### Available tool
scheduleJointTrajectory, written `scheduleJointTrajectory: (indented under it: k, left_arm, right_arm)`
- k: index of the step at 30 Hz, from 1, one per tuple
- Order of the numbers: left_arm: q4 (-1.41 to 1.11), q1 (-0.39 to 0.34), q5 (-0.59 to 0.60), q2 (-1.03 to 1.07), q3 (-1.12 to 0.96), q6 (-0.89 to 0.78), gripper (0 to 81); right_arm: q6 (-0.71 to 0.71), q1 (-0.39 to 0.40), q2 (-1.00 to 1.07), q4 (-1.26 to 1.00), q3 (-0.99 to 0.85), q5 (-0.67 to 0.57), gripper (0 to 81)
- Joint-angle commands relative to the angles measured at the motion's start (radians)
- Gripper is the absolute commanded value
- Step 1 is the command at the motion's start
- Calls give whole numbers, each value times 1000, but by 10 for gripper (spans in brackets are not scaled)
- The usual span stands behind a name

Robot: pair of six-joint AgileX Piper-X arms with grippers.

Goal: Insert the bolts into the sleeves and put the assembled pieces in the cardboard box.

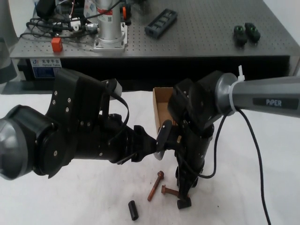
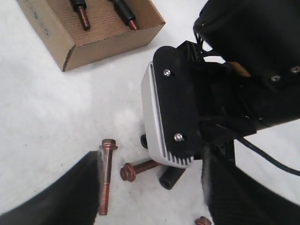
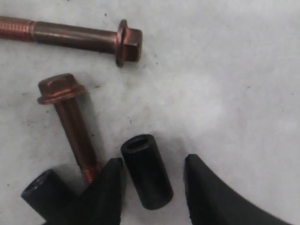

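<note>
Coppery metal bolts (image 3: 77,35); matt black sleeves (image 3: 147,173); corrugated cardboard box (image 2: 112,41).

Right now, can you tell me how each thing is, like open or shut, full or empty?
cardboard box: open on top, two assembled pieces inside.
near sleeve: lying between the right fingers, no bolt in it.
right fingers: open.
left fingers: open, holding nothing.
long bolt: lying loose, no sleeve on it.
short bolt: lying loose, no sleeve on it.
lone sleeve: lying by itself, no bolt in it.
</note>
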Motion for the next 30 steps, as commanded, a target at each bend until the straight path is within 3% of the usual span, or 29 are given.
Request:
scheduleJointTrajectory:
  k: [1,6,9,13,20,26,30]
  left_arm:
    - [3,3,-8,-11,-1,21,444]
    - [3,3,-8,-11,-1,21,444]
    - [11,3,-8,-11,-1,36,444]
    - [52,3,-8,-11,-1,185,444]
    - [107,3,-10,-11,-1,298,444]
    - [222,-10,-10,64,-76,389,397]
    - [363,-42,-30,170,-185,496,368]
  right_arm:
    - [-12,0,6,-3,0,-4,306]
    - [-12,0,6,-1,0,-4,302]
    - [-12,0,9,-3,0,-4,224]
    - [-12,0,18,-25,0,-4,126]
    - [-6,-9,20,-91,0,-4,31]
    - [163,-90,1,-104,0,13,2]
    - [200,-153,-60,-90,2,-79,2]
